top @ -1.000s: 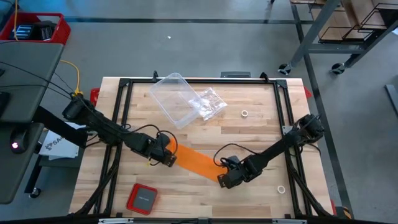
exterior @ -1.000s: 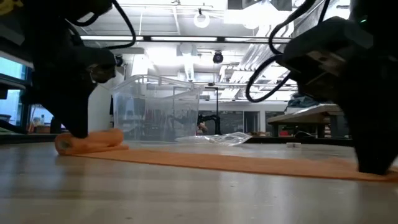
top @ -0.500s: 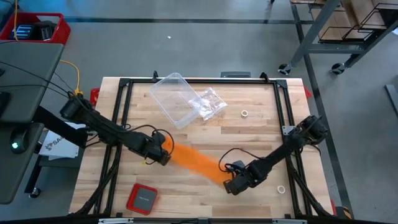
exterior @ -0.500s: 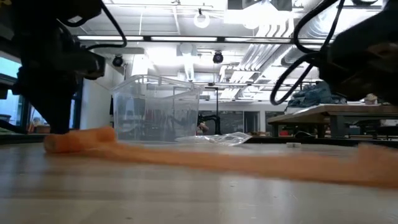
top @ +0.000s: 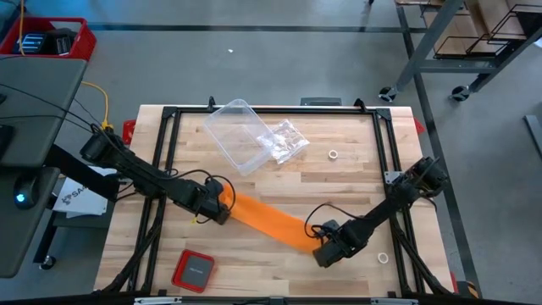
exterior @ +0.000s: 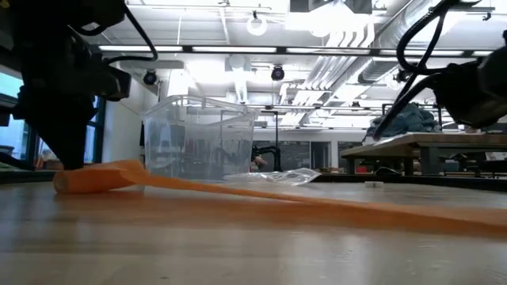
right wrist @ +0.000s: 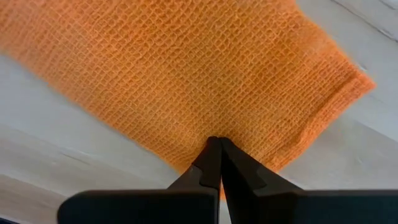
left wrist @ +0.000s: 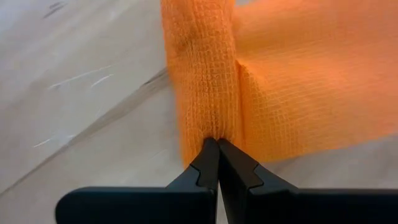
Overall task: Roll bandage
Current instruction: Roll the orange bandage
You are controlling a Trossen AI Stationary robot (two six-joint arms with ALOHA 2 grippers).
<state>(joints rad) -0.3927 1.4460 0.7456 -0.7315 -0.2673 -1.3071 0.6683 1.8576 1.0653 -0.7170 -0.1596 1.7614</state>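
Since a second ago, both arms have shifted: the right end effector (top: pixel 326 252) has slid toward the near right part of the table (top: pixel 356 178), carrying its end of the bandage (top: pixel 269 219) with it, and the left end effector (top: pixel 214 206) has moved slightly back and to the left, so the orange strip now lies stretched on a longer diagonal between them. In the low view the bandage (exterior: pixel 261 199) rises off the wood near its rolled end and runs in a taut line across to the right. The left end effector (left wrist: pixel 217 163) is clenched on the small rolled portion of the bandage (left wrist: pixel 205 81), its dark fingertips pressed together at the fabric's edge. The right end effector (right wrist: pixel 216 160) is clenched on the flat free end of the bandage (right wrist: pixel 205 74), near one corner of the mesh weave. A clear plastic container (top: pixel 237 135) and a crinkled plastic bag (top: pixel 284 141) sit toward the far side, well apart from the strip, and a red square case (top: pixel 193 269) lies at the near left edge.
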